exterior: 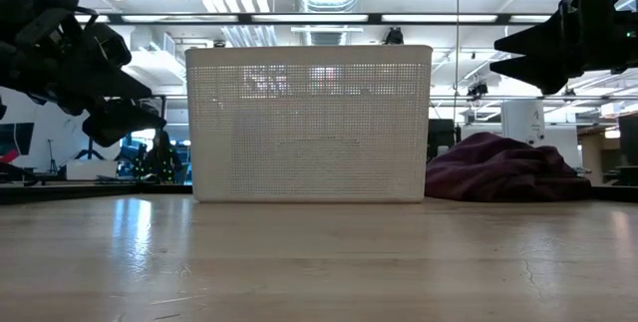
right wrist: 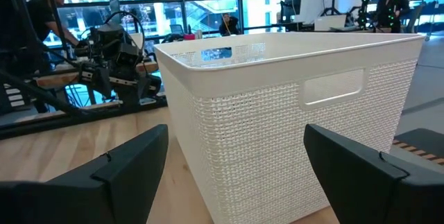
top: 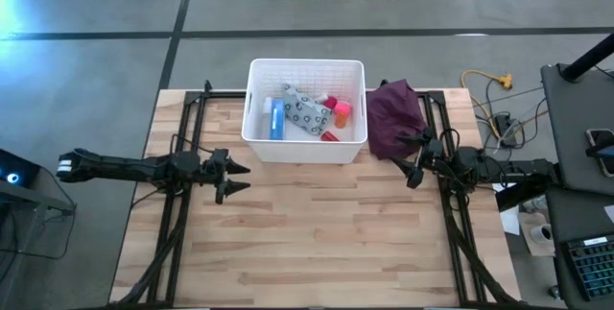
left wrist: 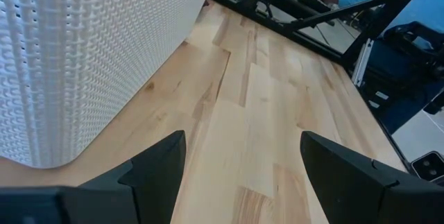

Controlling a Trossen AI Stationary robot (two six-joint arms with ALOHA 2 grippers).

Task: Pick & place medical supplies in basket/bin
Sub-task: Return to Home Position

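The white slotted basket [top: 305,108] stands at the table's far middle; it also shows in the low view [exterior: 309,123]. Inside lie a blue packet [top: 276,118], a pale patterned pouch [top: 305,110], a pink piece [top: 342,111] and a red piece [top: 330,136]. My left gripper [top: 237,177] is open and empty, left of the basket's near left corner [left wrist: 48,106]. My right gripper [top: 411,159] is open and empty, right of the basket [right wrist: 291,99], above the table.
A dark purple cloth [top: 395,118] lies on the table right of the basket, under my right gripper's far finger; it also shows in the low view [exterior: 503,167]. Bare wood [top: 317,233] fills the table's near half. People sit beyond the table [right wrist: 48,16].
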